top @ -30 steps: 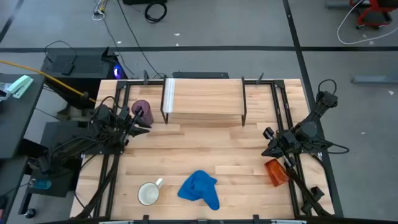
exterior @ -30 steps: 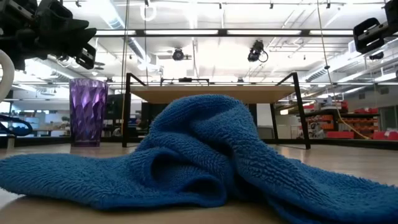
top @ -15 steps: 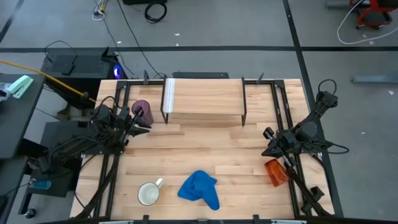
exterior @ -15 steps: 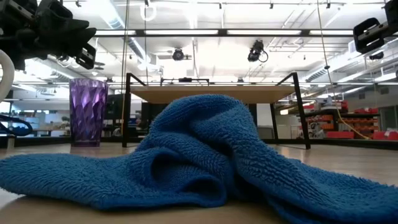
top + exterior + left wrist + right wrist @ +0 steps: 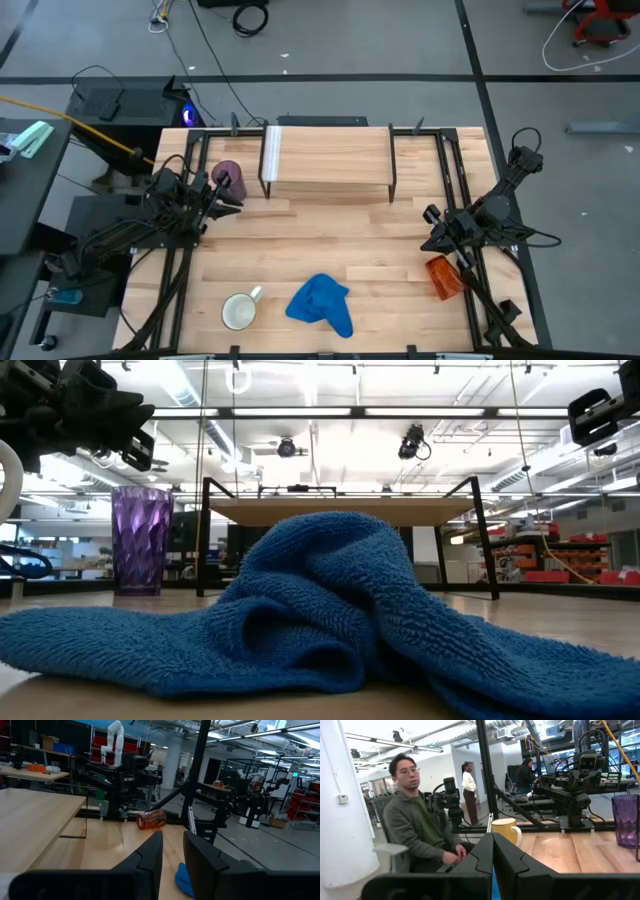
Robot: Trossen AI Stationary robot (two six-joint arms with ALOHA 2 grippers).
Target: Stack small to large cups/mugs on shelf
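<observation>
With its jaws slightly apart, the left gripper [image 5: 232,196] is beside the upright purple cup [image 5: 229,176]; the right gripper [image 5: 431,231] waits closed.

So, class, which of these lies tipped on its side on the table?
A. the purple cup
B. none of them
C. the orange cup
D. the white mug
C: the orange cup lies on its side near the right gripper; the other two stand upright.

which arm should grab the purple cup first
Left. The left gripper hovers right beside the purple cup; the right gripper is across the table, by the tipped orange cup.
</observation>
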